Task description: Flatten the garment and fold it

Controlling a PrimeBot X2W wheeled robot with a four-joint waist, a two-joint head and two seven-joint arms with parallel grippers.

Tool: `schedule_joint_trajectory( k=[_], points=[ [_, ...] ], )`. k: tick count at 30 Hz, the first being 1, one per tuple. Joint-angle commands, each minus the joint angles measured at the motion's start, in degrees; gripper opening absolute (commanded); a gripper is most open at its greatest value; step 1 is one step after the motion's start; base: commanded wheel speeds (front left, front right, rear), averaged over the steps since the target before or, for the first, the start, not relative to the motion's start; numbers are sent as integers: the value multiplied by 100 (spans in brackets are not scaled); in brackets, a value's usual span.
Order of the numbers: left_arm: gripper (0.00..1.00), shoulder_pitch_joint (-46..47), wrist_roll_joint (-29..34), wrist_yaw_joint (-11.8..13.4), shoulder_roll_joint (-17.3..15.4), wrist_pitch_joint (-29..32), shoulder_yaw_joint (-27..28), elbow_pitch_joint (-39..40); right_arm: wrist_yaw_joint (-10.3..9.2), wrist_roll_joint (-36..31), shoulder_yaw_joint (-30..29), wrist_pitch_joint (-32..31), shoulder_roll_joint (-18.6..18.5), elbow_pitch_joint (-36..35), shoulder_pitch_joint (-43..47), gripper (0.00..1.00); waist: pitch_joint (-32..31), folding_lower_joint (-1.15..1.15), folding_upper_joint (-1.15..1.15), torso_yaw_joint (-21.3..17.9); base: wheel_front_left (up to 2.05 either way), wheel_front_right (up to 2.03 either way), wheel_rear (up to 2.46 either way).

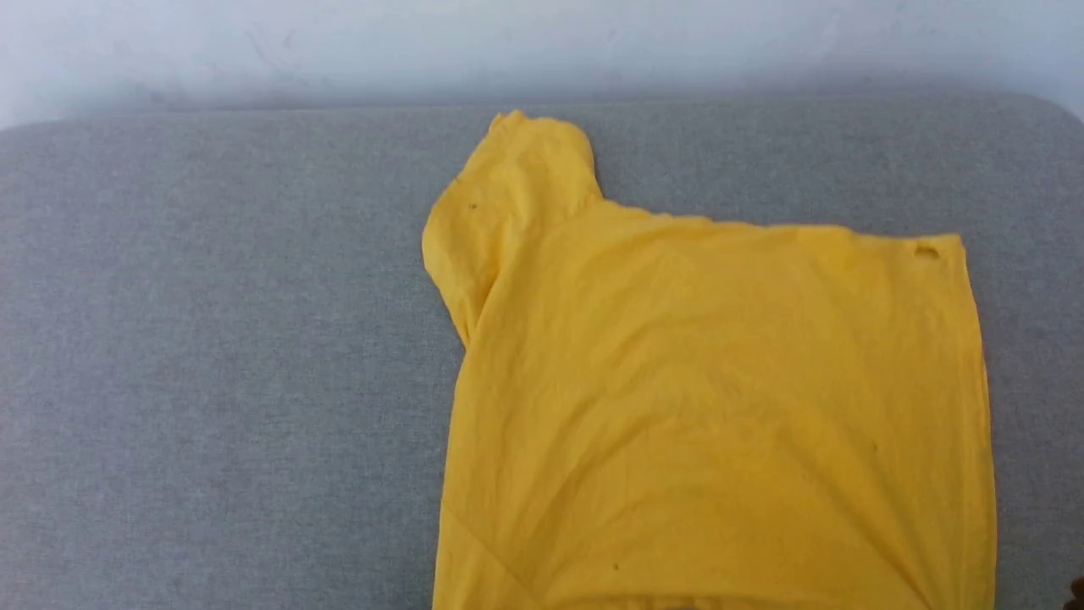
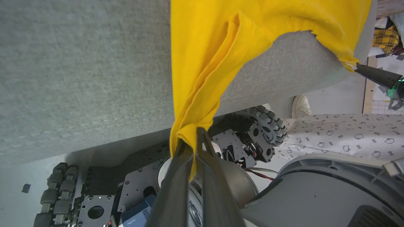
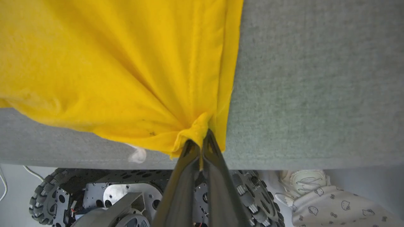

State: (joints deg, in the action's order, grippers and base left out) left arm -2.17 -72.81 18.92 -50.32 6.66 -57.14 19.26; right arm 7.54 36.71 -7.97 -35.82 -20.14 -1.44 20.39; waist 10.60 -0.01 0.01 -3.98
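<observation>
Yellow garment (image 1: 720, 407), near edge pinched tight between left fingers (image 2: 173, 192) and right fingers (image 3: 181, 192).

The garment (image 1: 711, 398) is a bright yellow T-shirt lying plain side up on the right half of the grey counter (image 1: 212, 339). Its body is spread mostly flat with soft creases. 1 short sleeve (image 1: 508, 203) points toward the far edge, and a small hole sits near the far right corner. Its 2 near corners, the left one hanging past the counter's front edge, are each bunched to a point and pinched: 1 between the left fingers (image 2: 173, 183), 1 between the right fingers (image 3: 181, 183). Folds fan out from both.
</observation>
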Motion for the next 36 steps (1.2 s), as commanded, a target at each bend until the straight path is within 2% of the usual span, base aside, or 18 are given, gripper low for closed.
schedule_joint_trajectory(
  k=[1, 6, 10, 17, 24, 30, 36],
  points=[
    [0, -119, -81, 35, -62, 41, -39, -18, -5, 31, 7, -104, -52, 4, 124, 0, -160, 1, -1, 4, 0, 0, 0],
    [0, -250, -193, 7, -94, 9, -35, -12, -5, 118, -95, -276, -63, -32, 324, 0, -297, 1, -1, 7, 0, 0, 0],
    [0, -252, -72, 25, -210, -294, 129, 24, -5, 118, -256, -221, -76, -168, 416, 0, -435, 1, -1, 11, 0, 0, 0],
    [0, 138, 588, 40, -306, -1004, 506, 287, -5, -18, -481, 460, -63, -515, 133, 0, -524, 1, -1, 17, 0, 0, 0],
    [0, 893, 1441, 281, -348, -1304, 811, 608, -5, -136, -720, 1120, -73, -790, -416, 0, -204, 1, -1, 28, 0, 0, 0],
    [0, 1587, 2083, 367, -246, -1521, 1029, 614, -5, -260, -736, 1469, -89, -784, -969, 0, 215, 1, -1, -9, 0, 0, 0],
    [0, 2109, 2471, 329, 86, -1609, 1020, 331, -5, -387, -579, 1681, -129, -507, -1533, 0, 634, 1, -1, -93, 0, 0, 0]
  ],
)
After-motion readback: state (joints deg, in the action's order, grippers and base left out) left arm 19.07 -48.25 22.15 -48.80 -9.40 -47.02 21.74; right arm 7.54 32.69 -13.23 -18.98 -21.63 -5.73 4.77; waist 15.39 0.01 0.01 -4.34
